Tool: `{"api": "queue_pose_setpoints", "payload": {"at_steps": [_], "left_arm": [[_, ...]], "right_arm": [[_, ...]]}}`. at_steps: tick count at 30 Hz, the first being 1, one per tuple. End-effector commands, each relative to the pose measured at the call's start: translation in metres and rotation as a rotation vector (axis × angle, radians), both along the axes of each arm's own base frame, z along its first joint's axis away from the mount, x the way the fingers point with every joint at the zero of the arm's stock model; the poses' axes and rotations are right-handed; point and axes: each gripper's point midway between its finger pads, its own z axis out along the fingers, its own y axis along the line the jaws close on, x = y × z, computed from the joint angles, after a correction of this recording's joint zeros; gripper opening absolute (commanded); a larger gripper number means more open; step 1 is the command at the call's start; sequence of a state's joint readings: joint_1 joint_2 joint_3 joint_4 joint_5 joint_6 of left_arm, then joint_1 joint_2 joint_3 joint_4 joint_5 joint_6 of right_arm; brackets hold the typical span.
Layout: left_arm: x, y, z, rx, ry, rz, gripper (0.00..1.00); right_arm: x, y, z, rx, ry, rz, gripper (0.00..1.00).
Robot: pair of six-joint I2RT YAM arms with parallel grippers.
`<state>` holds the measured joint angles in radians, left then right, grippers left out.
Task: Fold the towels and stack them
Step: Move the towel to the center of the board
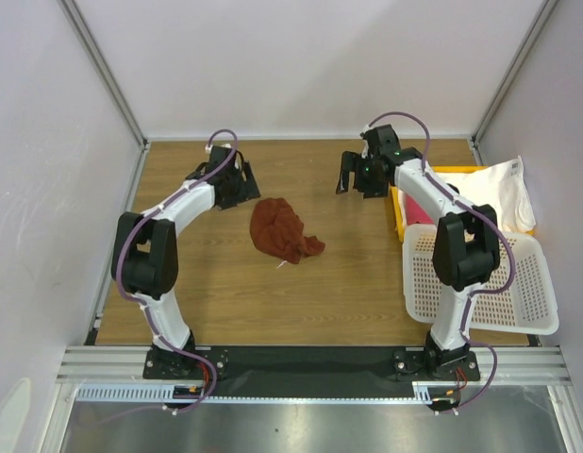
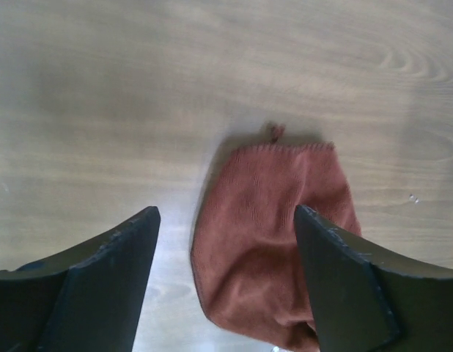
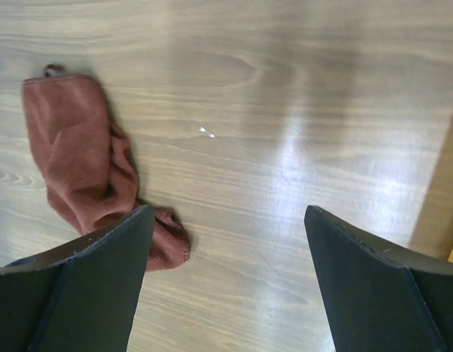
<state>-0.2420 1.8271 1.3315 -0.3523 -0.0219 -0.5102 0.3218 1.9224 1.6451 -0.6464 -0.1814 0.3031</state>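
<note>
A crumpled reddish-brown towel (image 1: pixel 282 228) lies on the wooden table (image 1: pixel 273 293) between the two arms. It shows in the left wrist view (image 2: pixel 274 235) and the right wrist view (image 3: pixel 83 165). My left gripper (image 1: pixel 242 181) is open and empty, above the table just left of and behind the towel. My right gripper (image 1: pixel 351 175) is open and empty, to the right of and behind the towel. A white towel (image 1: pixel 494 193) lies over the yellow tray at the far right. A pink towel (image 1: pixel 419 208) shows in the tray under the right arm.
A yellow tray (image 1: pixel 395 203) stands at the right edge. A white perforated basket (image 1: pixel 518 283) sits in front of it, next to the right arm. A small white scrap (image 3: pixel 207 132) lies on the table. Walls enclose the table on three sides.
</note>
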Motion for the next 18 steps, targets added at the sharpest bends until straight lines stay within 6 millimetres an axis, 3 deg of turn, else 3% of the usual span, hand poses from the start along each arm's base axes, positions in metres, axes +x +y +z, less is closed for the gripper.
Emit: {"api": "queue_pose_setpoints", "payload": {"at_steps": [1,7,13,18], "left_arm": [[-0.018,0.006,-0.014,-0.006,0.092,0.12,0.78],[-0.039,-0.009,-0.042,-0.068,0.135,0.162,0.71],[-0.04,-0.03,-0.052,-0.076,0.123,0.136,0.68],[-0.036,-0.027,-0.067,-0.037,0.136,0.178,0.61]], "right_arm": [[0.001,-0.004,0.012,0.002,-0.032,-0.085,0.89],[0.002,-0.014,0.022,0.004,-0.036,-0.062,0.89],[0.003,-0.032,0.031,-0.022,-0.062,-0.058,0.88],[0.001,-0.038,0.038,-0.031,-0.077,-0.044,0.88]]}}
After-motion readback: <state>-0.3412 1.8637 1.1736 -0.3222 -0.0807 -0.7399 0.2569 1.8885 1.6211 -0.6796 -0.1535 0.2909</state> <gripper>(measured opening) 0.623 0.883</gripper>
